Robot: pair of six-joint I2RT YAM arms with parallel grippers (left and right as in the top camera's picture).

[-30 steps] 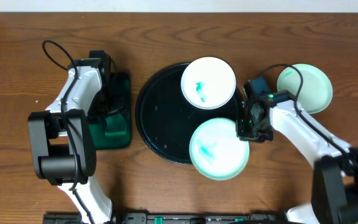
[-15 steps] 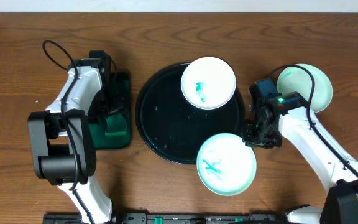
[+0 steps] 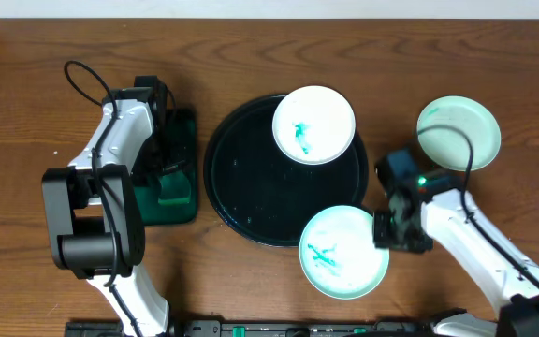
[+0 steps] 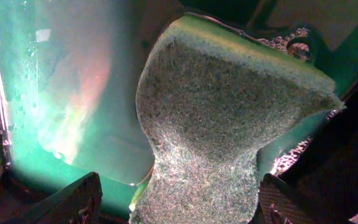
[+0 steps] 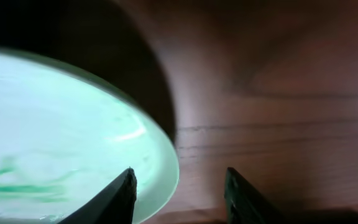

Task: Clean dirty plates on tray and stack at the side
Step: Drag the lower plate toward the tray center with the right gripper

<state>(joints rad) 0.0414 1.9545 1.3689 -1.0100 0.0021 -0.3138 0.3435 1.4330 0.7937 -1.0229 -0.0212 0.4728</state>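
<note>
Right gripper part open at one smeared plate, black tray — sponge seemingly in green tray

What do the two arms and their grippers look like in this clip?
The left arm and right arm have white links between bulky black joint housings. A thin black cable loops over each. The right arm carries a small green light near its wrist. The fingers are dark and tapered.

A brown wooden table with clear grain fills the scene under even light, with a pale wall strip along its far edge.
</note>
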